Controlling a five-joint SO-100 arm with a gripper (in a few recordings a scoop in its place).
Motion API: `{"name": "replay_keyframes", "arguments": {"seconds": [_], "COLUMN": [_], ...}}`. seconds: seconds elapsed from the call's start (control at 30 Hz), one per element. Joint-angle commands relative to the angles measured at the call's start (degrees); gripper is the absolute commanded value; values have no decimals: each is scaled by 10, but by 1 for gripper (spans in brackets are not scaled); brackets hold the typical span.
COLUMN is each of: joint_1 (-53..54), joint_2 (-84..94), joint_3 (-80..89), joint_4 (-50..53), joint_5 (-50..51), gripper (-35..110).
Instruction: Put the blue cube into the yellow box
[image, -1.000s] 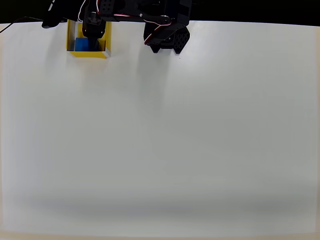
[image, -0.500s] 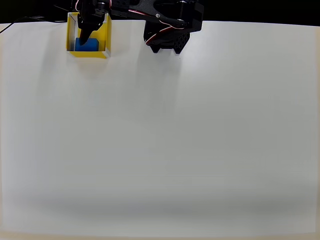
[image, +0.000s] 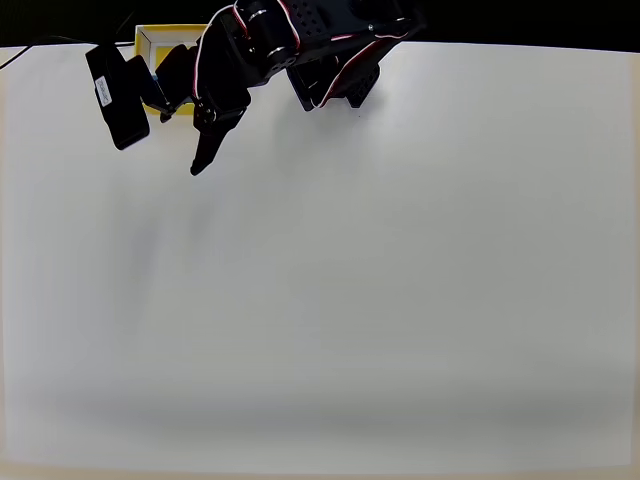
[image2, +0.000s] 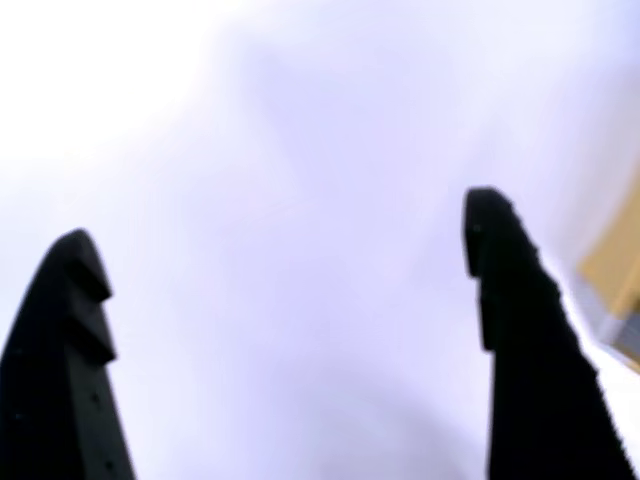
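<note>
Now, overhead view: the black gripper (image: 178, 140) hangs above the smooth white table (image: 350, 300) near its top-left corner, jaws spread, nothing between them. Behind the arm sits the yellow box (image: 165, 38), mostly hidden; I cannot make out the blue cube. Wrist view: two dark ridged fingers (image2: 60, 360) wide apart, blurred yellow box (image2: 612, 270) at the right edge.

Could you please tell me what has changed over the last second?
The gripper has lifted out of the yellow box and swung away over the white table, its fingers open and empty. The arm now covers most of the box, which stays at the table's top-left edge.
</note>
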Motion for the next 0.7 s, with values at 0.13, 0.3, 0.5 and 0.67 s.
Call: {"name": "replay_keyframes", "arguments": {"seconds": [0.13,0.3,0.5,0.67], "joint_1": [-259,-381,-447,-471], "joint_2": [112,180,271,340], "joint_3": [126,224,355,452], "joint_4": [-61,-65,-64,-65], "joint_5": [-11,-13,-37,-54], "gripper": [29,23,14,8]}}
